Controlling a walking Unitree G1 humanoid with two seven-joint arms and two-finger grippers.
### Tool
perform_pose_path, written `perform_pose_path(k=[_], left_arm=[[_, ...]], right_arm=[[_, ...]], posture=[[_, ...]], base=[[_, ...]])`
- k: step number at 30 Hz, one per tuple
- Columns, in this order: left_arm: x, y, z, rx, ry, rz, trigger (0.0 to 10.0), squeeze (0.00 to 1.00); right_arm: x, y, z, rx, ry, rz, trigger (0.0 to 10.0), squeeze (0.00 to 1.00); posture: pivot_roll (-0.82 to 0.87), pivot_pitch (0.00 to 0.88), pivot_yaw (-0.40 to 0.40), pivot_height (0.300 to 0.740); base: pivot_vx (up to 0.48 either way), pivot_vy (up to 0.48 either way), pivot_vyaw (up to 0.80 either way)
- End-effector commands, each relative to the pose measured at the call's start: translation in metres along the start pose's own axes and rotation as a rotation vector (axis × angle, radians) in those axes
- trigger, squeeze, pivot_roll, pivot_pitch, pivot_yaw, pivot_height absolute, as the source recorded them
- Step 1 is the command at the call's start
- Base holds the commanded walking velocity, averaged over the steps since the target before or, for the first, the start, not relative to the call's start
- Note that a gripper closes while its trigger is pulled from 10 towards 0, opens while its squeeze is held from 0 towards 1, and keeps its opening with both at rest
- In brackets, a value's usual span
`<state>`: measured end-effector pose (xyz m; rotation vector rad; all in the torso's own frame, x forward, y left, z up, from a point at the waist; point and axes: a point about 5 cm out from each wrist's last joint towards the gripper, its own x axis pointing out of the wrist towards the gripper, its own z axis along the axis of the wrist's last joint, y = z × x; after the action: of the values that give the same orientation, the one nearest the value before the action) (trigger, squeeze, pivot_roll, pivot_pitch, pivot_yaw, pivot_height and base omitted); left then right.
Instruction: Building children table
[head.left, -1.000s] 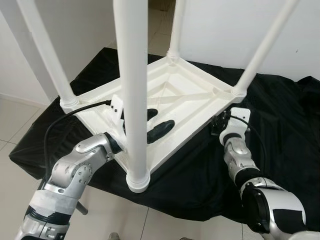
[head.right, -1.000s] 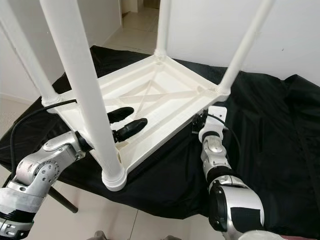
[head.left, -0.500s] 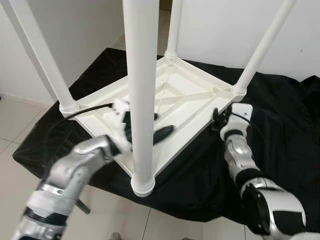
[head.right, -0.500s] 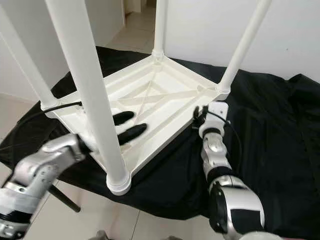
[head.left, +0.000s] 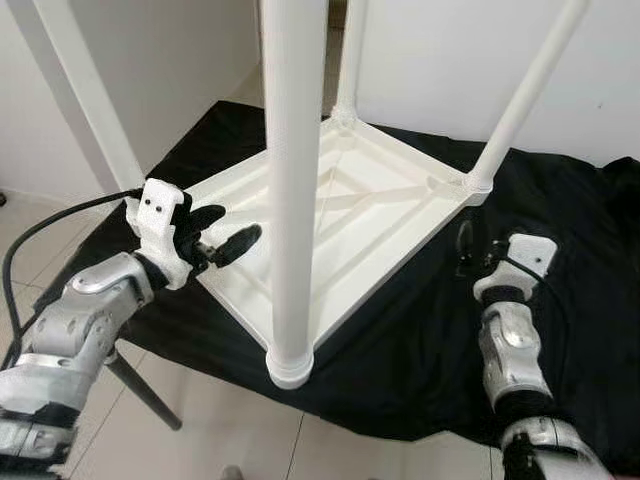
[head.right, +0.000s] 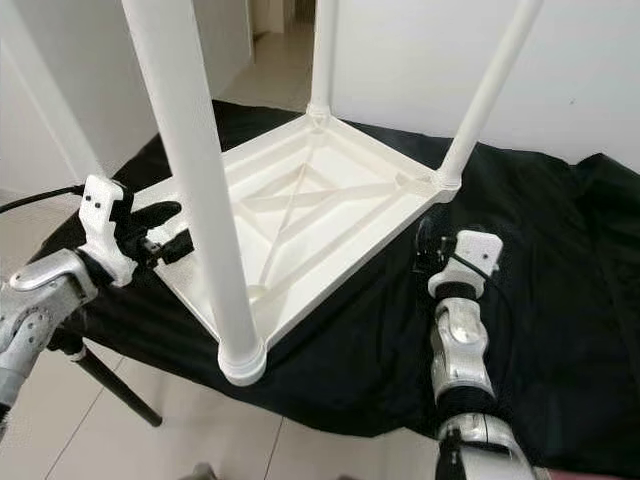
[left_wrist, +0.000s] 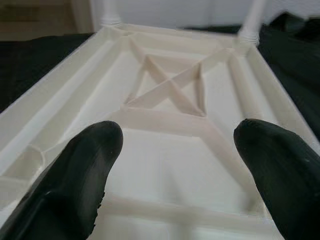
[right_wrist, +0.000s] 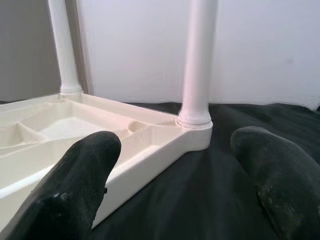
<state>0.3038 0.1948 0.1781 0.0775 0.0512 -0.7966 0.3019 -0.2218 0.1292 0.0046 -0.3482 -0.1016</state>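
Note:
A white plastic children's table lies upside down on a black cloth, with its legs standing up. The nearest leg rises right before me from the front corner. My left gripper is open at the table's left edge, fingers pointing over the rim. The left wrist view looks between the open fingers at the X-shaped ribs of the underside. My right gripper is open above the cloth, a little off the table's right edge. The right wrist view faces the right corner leg.
The cloth-covered stand fills the middle; a black stand leg slants down to the tiled floor at the near left. White walls close in behind and to the left. A black cable runs from my left wrist.
My left gripper has pulled out of the table's underside by the front leg and now sits at the left rim. My right gripper has risen and moved a little to the right, off the right edge.

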Motion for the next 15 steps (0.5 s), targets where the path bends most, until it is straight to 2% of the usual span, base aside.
perform_pose_path(k=[1, 8, 10, 13, 15], left_arm=[[-0.012, -0.016, -0.017, 0.011, 0.103, -0.331, 10.0, 0.00], [-0.021, -0.017, -0.027, 0.013, 0.173, -0.388, 10.0, 0.00], [-0.026, -0.022, -0.032, 0.045, 0.233, -0.445, 10.0, 0.00], [-0.027, -0.024, -0.034, 0.062, 0.251, -0.459, 10.0, 0.00], [-0.025, -0.025, -0.034, 0.089, 0.260, -0.460, 10.0, 0.00]], right_arm=[[-0.011, 0.015, 0.005, 0.041, 0.007, 0.133, 10.0, 0.00], [-0.032, 0.024, 0.010, 0.056, 0.034, 0.303, 10.0, 0.00], [-0.049, 0.027, 0.014, 0.084, 0.082, 0.461, 10.0, 0.00], [-0.055, 0.028, 0.014, 0.093, 0.099, 0.515, 10.0, 0.00], [-0.067, 0.030, 0.016, 0.093, 0.127, 0.600, 10.0, 0.00]], posture=[[-0.02, 0.000, -0.023, 0.740], [-0.03, 0.000, -0.033, 0.740], [-0.02, 0.000, -0.036, 0.740], [-0.02, 0.000, -0.035, 0.740], [-0.02, 0.000, -0.034, 0.740]], base=[[0.000, 0.000, 0.00], [0.000, 0.000, 0.00], [0.000, 0.000, 0.00], [0.000, 0.000, 0.00], [0.000, 0.000, 0.00]])
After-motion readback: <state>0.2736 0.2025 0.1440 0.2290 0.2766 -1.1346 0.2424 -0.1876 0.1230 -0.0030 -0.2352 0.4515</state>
